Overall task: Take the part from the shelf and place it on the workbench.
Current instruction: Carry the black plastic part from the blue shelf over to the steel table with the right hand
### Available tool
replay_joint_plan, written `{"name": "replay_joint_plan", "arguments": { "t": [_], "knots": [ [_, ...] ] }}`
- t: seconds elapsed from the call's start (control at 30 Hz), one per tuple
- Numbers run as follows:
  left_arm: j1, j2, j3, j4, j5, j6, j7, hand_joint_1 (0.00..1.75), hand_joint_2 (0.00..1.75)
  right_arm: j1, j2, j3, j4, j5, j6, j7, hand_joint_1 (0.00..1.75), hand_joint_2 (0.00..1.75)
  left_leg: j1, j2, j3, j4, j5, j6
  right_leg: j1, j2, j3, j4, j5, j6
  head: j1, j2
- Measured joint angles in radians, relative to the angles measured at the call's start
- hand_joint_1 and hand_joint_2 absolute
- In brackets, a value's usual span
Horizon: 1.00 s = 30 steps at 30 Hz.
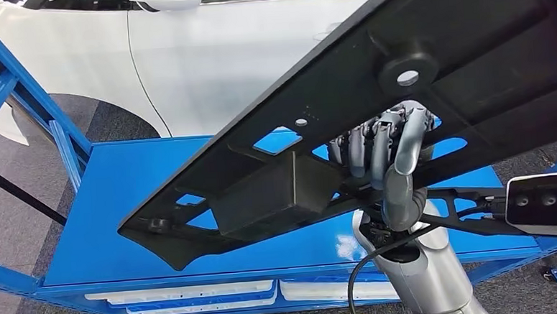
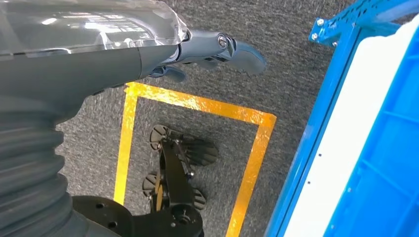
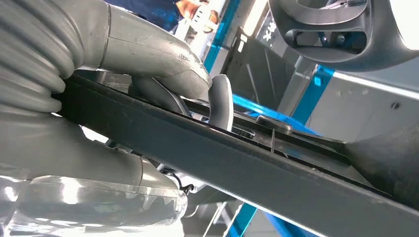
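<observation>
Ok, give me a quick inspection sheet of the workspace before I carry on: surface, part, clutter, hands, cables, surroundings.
Surface: blue workbench, top bare where visible.
Job's things: long black part held tilted above the bench, not set down.
Clutter: white trays on the shelf under the top.
Hands: right hand grips the part from below; left hand hangs over the floor, holding nothing.
Cables: black cable loops beside the right forearm.
Surroundings: white car behind the bench; yellow floor tape; grey carpet.
</observation>
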Motion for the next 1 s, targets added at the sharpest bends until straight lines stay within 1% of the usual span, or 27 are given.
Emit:
{"name": "replay_joint_plan", "arguments": {
  "t": [0.07,0.1,0.13,0.2,0.23,0.27,0.3,0.33,0.37,0.4,0.43,0.47,0.5,0.57,0.6,0.63,0.67,0.7,0.73,0.77,0.8,0.83,0.87,0.9,0.93,0.97,1.0],
  "knots": [
    [-0.002,0.001,0.0,0.0,0.0,0.005,0.003,0.0,1.75,-0.027,-0.006,0.012,0.01,-0.01,-0.011,-0.005,1.75,1.75,0.005,0.001,0.004,-0.011,0.007,0.009,0.001,-0.001,-0.001,0.003,-0.004,0.006,0.0,0.0],
    [-0.003,0.002,0.0,0.0,0.0,0.007,0.004,0.0,1.75,-0.038,-0.009,0.017,0.015,-0.015,-0.014,-0.008,1.75,1.75,0.008,0.002,0.007,-0.018,0.012,0.015,0.002,-0.002,-0.008,0.02,-0.018,0.007,0.0,0.0],
    [-0.003,0.002,0.0,0.0,0.0,0.009,0.004,0.0,1.75,-0.048,-0.013,0.021,0.02,-0.018,-0.017,-0.011,1.75,1.75,0.01,0.003,0.009,-0.024,0.015,0.019,0.003,-0.002,-0.026,0.06,-0.044,0.007,0.0,0.0],
    [-0.004,0.001,0.0,0.0,0.0,0.011,0.005,0.0,1.75,-0.057,-0.022,0.028,0.03,-0.02,-0.019,-0.016,1.75,1.75,0.009,0.004,0.009,-0.026,0.017,0.022,0.003,-0.003,-0.087,0.191,-0.109,0.006,0.0,0.0],
    [-0.004,0.001,0.0,0.0,0.0,0.011,0.005,0.0,1.75,-0.059,-0.026,0.032,0.034,-0.021,-0.02,-0.018,1.75,1.75,0.009,0.003,0.008,-0.026,0.017,0.022,0.003,-0.003,-0.117,0.252,-0.13,0.006,0.0,0.0],
    [-0.004,0.001,0.0,0.0,0.0,0.013,0.005,0.0,1.75,-0.059,-0.031,0.036,0.038,-0.024,-0.024,-0.021,1.75,1.75,0.009,0.003,0.008,-0.025,0.017,0.021,0.002,-0.003,-0.132,0.282,-0.132,0.006,0.0,0.0],
    [-0.003,0.001,0.0,0.0,0.0,0.015,0.006,0.0,1.75,-0.062,-0.036,0.041,0.042,-0.029,-0.03,-0.027,1.75,1.75,0.009,0.003,0.009,-0.023,0.017,0.02,0.002,-0.003,-0.128,0.272,-0.116,0.005,0.0,0.0],
    [-0.003,0.001,0.001,0.0,0.0,0.017,0.006,0.0,1.75,-0.067,-0.04,0.047,0.046,-0.037,-0.04,-0.034,1.75,1.75,0.009,0.002,0.009,-0.02,0.016,0.017,0.001,-0.004,-0.104,0.221,-0.082,0.003,0.0,0.0],
    [-0.003,0.001,0.002,0.0,0.0,0.02,0.007,0.0,1.75,-0.075,-0.045,0.054,0.05,-0.046,-0.05,-0.041,1.75,1.75,0.01,0.002,0.008,-0.016,0.014,0.013,0.001,-0.005,-0.07,0.148,-0.047,0.0,0.0,0.0],
    [-0.003,0.001,0.002,0.0,0.0,0.022,0.007,0.0,1.75,-0.085,-0.049,0.061,0.055,-0.055,-0.059,-0.047,1.75,1.75,0.008,0.001,0.006,-0.011,0.011,0.008,0.003,-0.005,-0.04,0.084,-0.021,-0.004,0.0,0.0],
    [-0.003,0.001,0.003,0.0,0.0,0.025,0.007,0.0,1.75,-0.094,-0.053,0.068,0.061,-0.063,-0.066,-0.052,1.75,1.75,0.006,0.001,0.003,-0.007,0.009,0.002,0.006,-0.005,-0.021,0.039,-0.005,-0.009,0.0,0.0],
    [-0.002,0.001,0.003,0.0,0.0,0.027,0.006,0.0,1.75,-0.101,-0.057,0.075,0.067,-0.069,-0.071,-0.055,1.75,1.75,0.004,0.001,0.0,-0.005,0.009,-0.005,0.009,-0.004,-0.014,0.02,-0.002,-0.014,0.0,0.0],
    [-0.002,0.001,0.003,0.0,0.0,0.03,0.006,0.0,1.75,-0.105,-0.062,0.08,0.073,-0.075,-0.076,-0.059,1.75,1.75,0.004,0.001,-0.002,-0.006,0.011,-0.012,0.013,-0.003,-0.016,0.02,-0.001,-0.019,0.0,0.0],
    [0.0,0.0,0.003,0.0,0.0,0.032,0.006,0.0,1.75,-0.108,-0.072,0.09,0.085,-0.083,-0.086,-0.068,1.75,1.75,0.007,0.001,-0.003,-0.006,0.01,-0.024,0.012,-0.003,-0.019,0.015,0.006,-0.033,0.0,0.0],
    [0.0,0.0,0.003,0.0,0.0,0.033,0.006,0.0,1.75,-0.111,-0.078,0.095,0.089,-0.087,-0.091,-0.074,1.75,1.75,0.009,0.002,-0.009,0.008,-0.006,-0.029,0.01,-0.005,-0.02,0.011,0.011,-0.041,0.0,0.0],
    [0.001,0.0,0.003,0.0,0.0,0.033,0.006,0.0,1.75,-0.113,-0.083,0.101,0.093,-0.09,-0.096,-0.08,1.75,1.75,0.01,0.002,-0.022,0.042,-0.034,-0.032,0.008,-0.007,-0.023,0.007,0.016,-0.048,0.0,0.0],
    [0.002,0.0,0.003,0.0,0.0,0.034,0.006,0.0,1.75,-0.115,-0.088,0.106,0.096,-0.093,-0.102,-0.083,1.75,1.75,0.011,0.003,-0.043,0.098,-0.073,-0.034,0.009,-0.009,-0.026,0.006,0.02,-0.054,0.0,0.0],
    [0.002,0.0,0.003,0.0,0.0,0.034,0.007,0.0,1.75,-0.116,-0.093,0.112,0.098,-0.095,-0.108,-0.085,1.75,1.75,0.011,0.003,-0.069,0.167,-0.114,-0.037,0.011,-0.009,-0.032,0.006,0.025,-0.057,0.0,0.0],
    [0.002,0.0,0.003,0.0,0.0,0.034,0.007,0.0,1.75,-0.116,-0.097,0.116,0.101,-0.096,-0.115,-0.086,1.75,1.75,0.012,0.003,-0.091,0.231,-0.144,-0.038,0.013,-0.01,-0.039,0.006,0.029,-0.059,0.0,0.0],
    [0.003,0.0,0.003,0.0,0.0,0.034,0.008,0.0,1.75,-0.116,-0.101,0.12,0.102,-0.098,-0.12,-0.085,1.75,1.75,0.012,0.003,-0.101,0.268,-0.159,-0.039,0.015,-0.01,-0.046,0.008,0.034,-0.059,0.0,0.0],
    [0.003,-0.001,0.003,0.0,0.0,0.034,0.008,0.0,1.75,-0.116,-0.105,0.125,0.103,-0.099,-0.123,-0.085,1.75,1.75,0.012,0.003,-0.091,0.266,-0.155,-0.038,0.017,-0.011,-0.053,0.01,0.038,-0.059,0.0,0.0],
    [0.003,-0.001,0.003,0.0,0.0,0.034,0.008,0.0,1.75,-0.117,-0.108,0.128,0.104,-0.101,-0.126,-0.084,1.75,1.75,0.012,0.003,-0.06,0.222,-0.134,-0.037,0.017,-0.01,-0.059,0.011,0.043,-0.057,0.0,0.0],
    [0.002,0.0,0.003,0.0,0.0,0.034,0.009,0.0,1.75,-0.118,-0.11,0.131,0.104,-0.101,-0.126,-0.084,1.75,1.75,0.011,0.003,-0.012,0.147,-0.106,-0.033,0.018,-0.01,-0.065,0.013,0.048,-0.055,0.0,0.0],
    [0.001,0.0,0.003,0.0,0.0,0.035,0.009,0.0,1.75,-0.12,-0.112,0.132,0.104,-0.102,-0.126,-0.084,1.75,1.75,0.01,0.003,0.031,0.075,-0.085,-0.029,0.019,-0.009,-0.068,0.014,0.053,-0.05,0.0,0.0],
    [0.0,0.0,0.003,0.0,0.0,0.035,0.009,0.0,1.75,-0.122,-0.114,0.133,0.104,-0.102,-0.126,-0.084,1.75,1.75,0.007,0.002,0.061,0.02,-0.069,-0.024,0.02,-0.009,-0.07,0.014,0.058,-0.045,0.0,0.0],
    [0.0,0.0,0.003,0.0,0.0,0.035,0.009,0.0,1.75,-0.124,-0.116,0.133,0.104,-0.103,-0.127,-0.084,1.75,1.75,0.004,0.001,0.075,-0.009,-0.061,-0.018,0.02,-0.009,-0.071,0.014,0.064,-0.039,0.0,0.0],
    [0.0,0.0,0.003,0.0,0.0,0.036,0.009,0.0,1.75,-0.126,-0.117,0.133,0.104,-0.103,-0.127,-0.084,1.75,1.75,0.0,0.0,0.073,-0.013,-0.058,-0.013,0.02,-0.009,-0.071,0.011,0.07,-0.032,0.0,0.0]
  ]
}}
